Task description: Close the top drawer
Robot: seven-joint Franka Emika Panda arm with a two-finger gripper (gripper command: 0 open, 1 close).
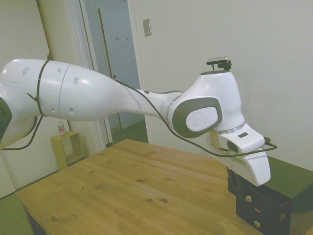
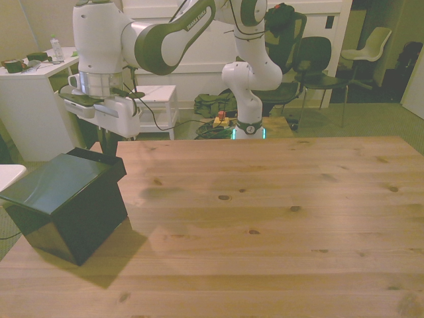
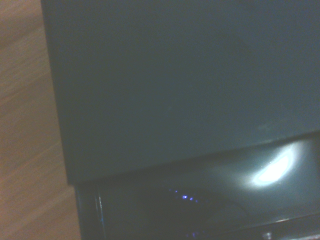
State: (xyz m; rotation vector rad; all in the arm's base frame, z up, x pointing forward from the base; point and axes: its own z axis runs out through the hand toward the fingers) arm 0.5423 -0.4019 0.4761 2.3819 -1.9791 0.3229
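Note:
A small black cabinet (image 1: 274,196) (image 2: 59,199) stands at the table's edge, at the front view's left. Its top drawer (image 1: 233,183) (image 2: 99,161) sticks out a short way from the cabinet's front; its knob is hidden. The pale knobs (image 1: 248,198) of the two lower drawers show in the side view. My gripper (image 1: 239,180) (image 2: 109,147) hangs right at the protruding drawer front, its white hand just above it. The wrist view looks down on the cabinet's glossy top (image 3: 175,85), with the drawer's dark open slot (image 3: 200,205) showing at its edge.
The wooden table (image 2: 278,212) stretches bare across the middle and the front view's right. Off the table stand a white desk (image 2: 33,99), black chairs (image 2: 311,59) and a small wooden shelf (image 1: 66,147) by the door.

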